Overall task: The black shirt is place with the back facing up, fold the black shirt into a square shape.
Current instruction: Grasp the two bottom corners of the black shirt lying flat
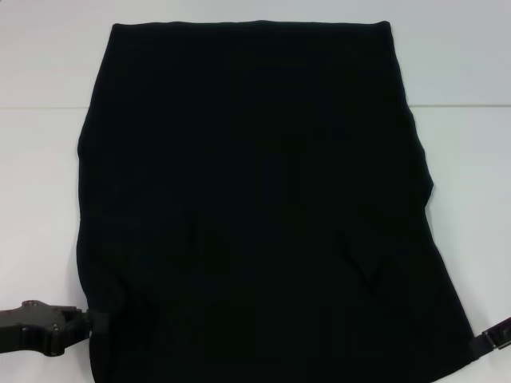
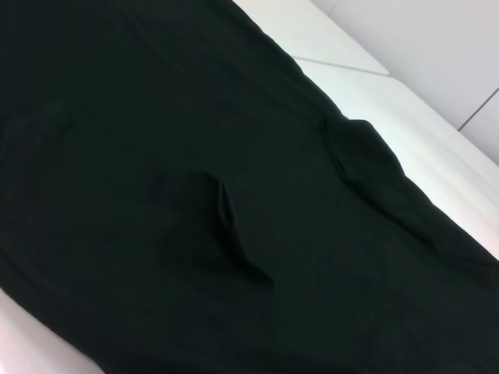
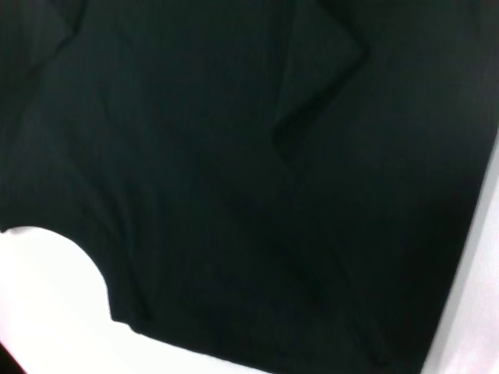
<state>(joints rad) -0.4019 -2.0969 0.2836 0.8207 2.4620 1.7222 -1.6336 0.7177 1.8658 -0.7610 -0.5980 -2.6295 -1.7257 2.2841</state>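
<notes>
Large plain black soft fabric shirt (image 1: 255,199) lies flat on the white table (image 1: 48,64), covering most of its middle and running from the far edge area down to the near edge; sleeves look folded inward, giving a roughly rectangular outline with slightly bulging side edges. No lettering, brand or label readable on the upward side in any view, just plain black cloth. A couple of small raised creases sit in the near half of the fabric (image 2: 234,234), also seen as a folded flap in the right wrist view (image 3: 312,86). Left gripper (image 1: 89,323) is low at the shirt's near left corner, at the fabric edge; its fingers are clamped on the cloth. Right gripper (image 1: 491,337) sits at the near right corner beside the hem, mostly cropped; its grip state cannot be told.
</notes>
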